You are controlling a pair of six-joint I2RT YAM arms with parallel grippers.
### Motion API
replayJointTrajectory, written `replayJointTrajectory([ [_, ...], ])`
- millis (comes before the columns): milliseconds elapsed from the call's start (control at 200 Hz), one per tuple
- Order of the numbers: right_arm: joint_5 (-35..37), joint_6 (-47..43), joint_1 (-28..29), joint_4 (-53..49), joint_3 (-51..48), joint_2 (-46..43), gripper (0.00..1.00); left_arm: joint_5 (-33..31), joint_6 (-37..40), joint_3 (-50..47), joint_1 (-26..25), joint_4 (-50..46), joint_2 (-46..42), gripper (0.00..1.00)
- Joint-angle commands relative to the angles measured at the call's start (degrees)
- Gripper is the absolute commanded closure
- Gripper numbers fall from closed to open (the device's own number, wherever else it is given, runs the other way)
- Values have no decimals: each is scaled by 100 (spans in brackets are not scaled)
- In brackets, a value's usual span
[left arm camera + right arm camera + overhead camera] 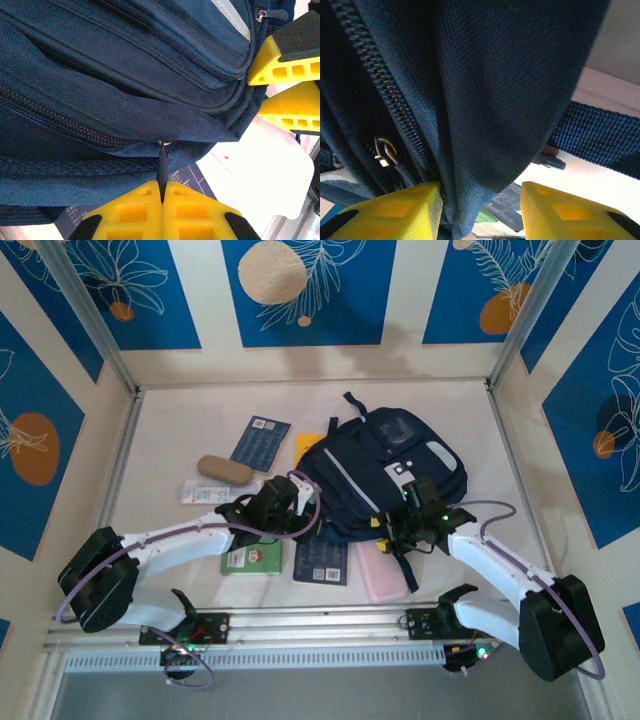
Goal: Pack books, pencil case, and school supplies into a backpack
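Observation:
The navy backpack (385, 475) lies flat mid-table. My left gripper (162, 187) is shut on a black zipper pull (162, 167) at the backpack's near left edge (303, 502). My right gripper (480, 210) is open at the near right edge (395, 527). A fold of backpack fabric (485, 125) hangs between its jaws, against the left finger and apart from the right one. One navy book (260, 443) lies back left, another (322, 562) in front. A yellow-orange book (307, 445) is partly under the backpack. A tan pencil case (224, 469), a white packet (205, 492) and a green box (250, 558) lie left.
A pale pink flat case (380, 578) lies in front of the backpack, between the arms. A navy strap (600, 135) trails over the table on the right. Side rails and walls enclose the table; the back stretch is bare.

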Motion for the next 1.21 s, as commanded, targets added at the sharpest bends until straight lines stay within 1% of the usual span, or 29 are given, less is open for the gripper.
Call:
replayJointTrajectory([
  [0,202,-103,42,397,87,239,54,-108,14,-40,-50,-64,-97,100],
  [45,204,-234,43,594,75,328,59,-124,16,-65,-58,-47,-76,100],
  [120,318,-443,51,594,158,373,71,-139,49,-79,-50,-33,-41,100],
  [180,421,-540,57,634,153,308,82,-151,68,-77,-45,-21,-14,100],
  [260,493,-604,18,672,102,160,93,-196,77,-85,-47,5,5,100],
  [325,553,-685,-14,594,84,25,100,-258,77,-94,-48,22,11,100],
  [460,539,-865,-180,269,80,-268,100,-528,163,-103,-37,-75,-43,100],
  [715,202,-1234,-548,-174,-19,-799,100,-1381,564,17,81,-417,-213,100],
  [840,-158,-1482,-865,-300,-47,-952,100,-1799,772,62,175,-434,-222,100],
  [945,-446,-1893,-1122,-506,93,-951,100,-2082,898,103,320,-459,-165,100],
  [1055,-696,-2458,-1433,-876,367,-869,100,-2293,1006,151,519,-487,-100,100],
  [1135,-492,-2804,-1436,-1232,609,-893,100,-2323,1020,202,714,-464,-31,100],
  [1200,-481,-3018,-1435,-1373,737,-868,100,-2248,1026,268,857,-426,52,100],
])
